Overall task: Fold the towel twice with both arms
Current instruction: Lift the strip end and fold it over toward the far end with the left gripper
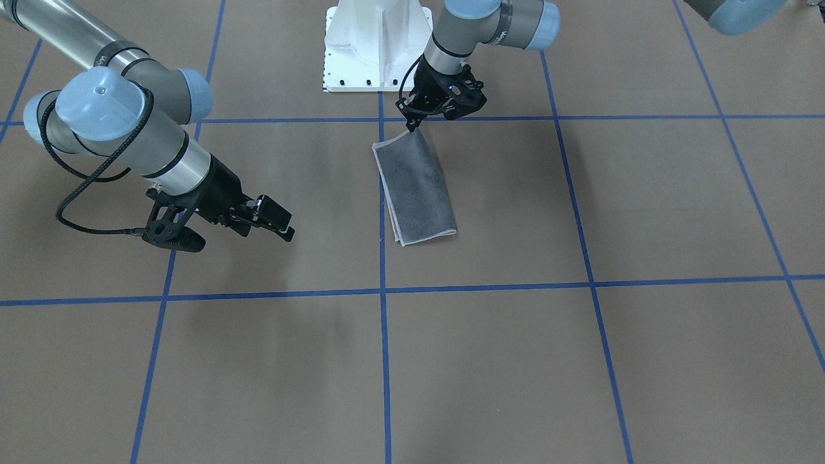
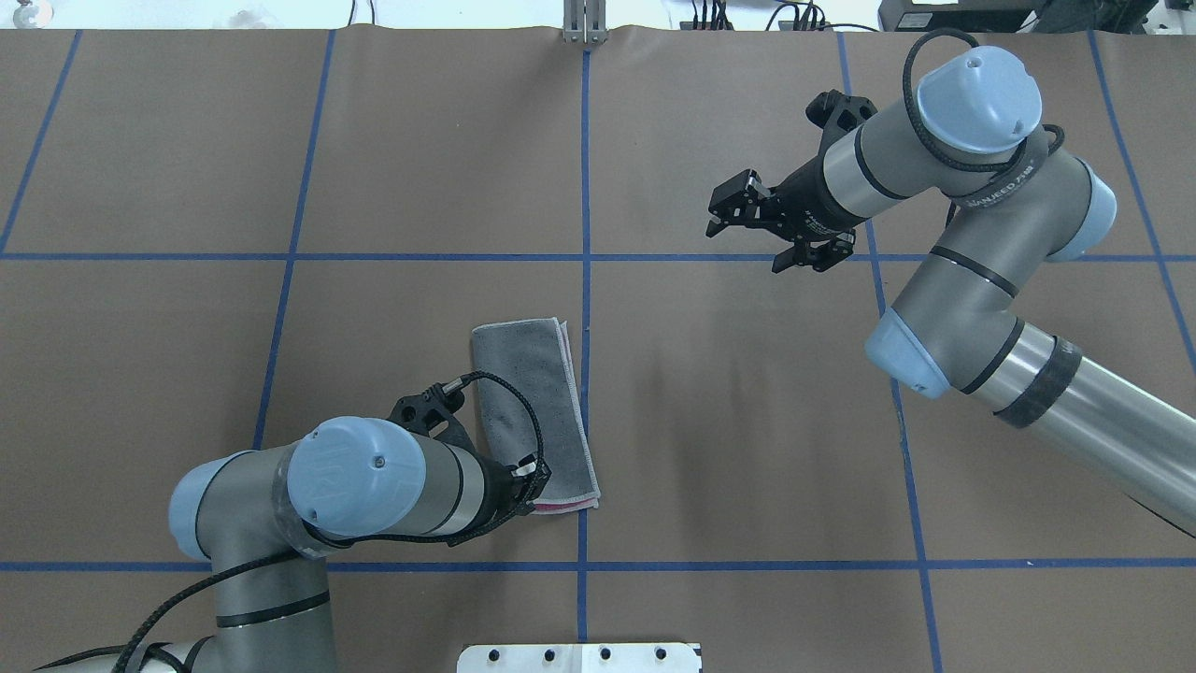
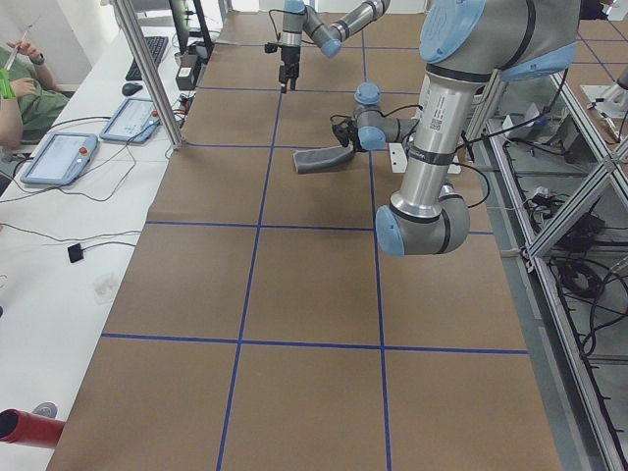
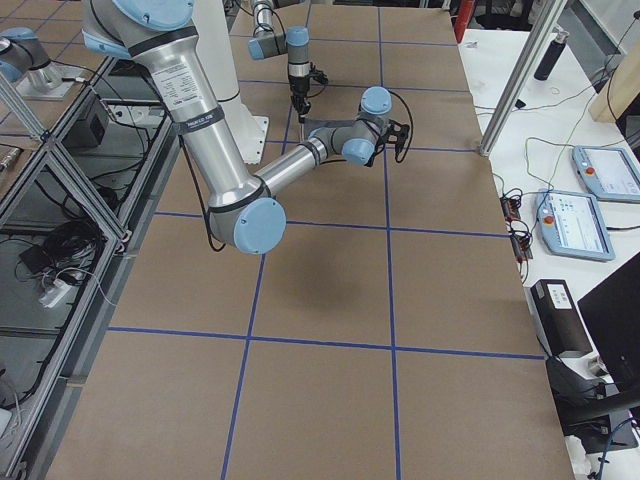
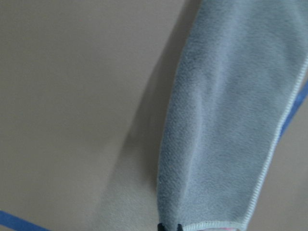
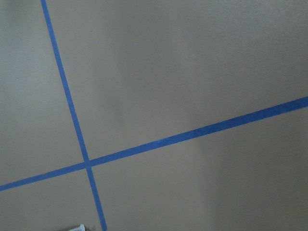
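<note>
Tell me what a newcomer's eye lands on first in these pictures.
The dark grey terry towel, folded into a narrow strip with a pink sliver at one edge, lies near the middle of the brown table with blue tape lines. The left tool pinches the towel's corner nearest the robot's base. The right tool hangs open above bare table, well apart from the cloth.

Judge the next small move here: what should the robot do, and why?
Probably the left gripper should lift its pinched corner and carry that end toward the far end for the second fold. The towel lies as a long strip, folded once, grey face up, with that gripper shut on its corner nearest the pedestal base. The right gripper hangs open, well away.
</note>
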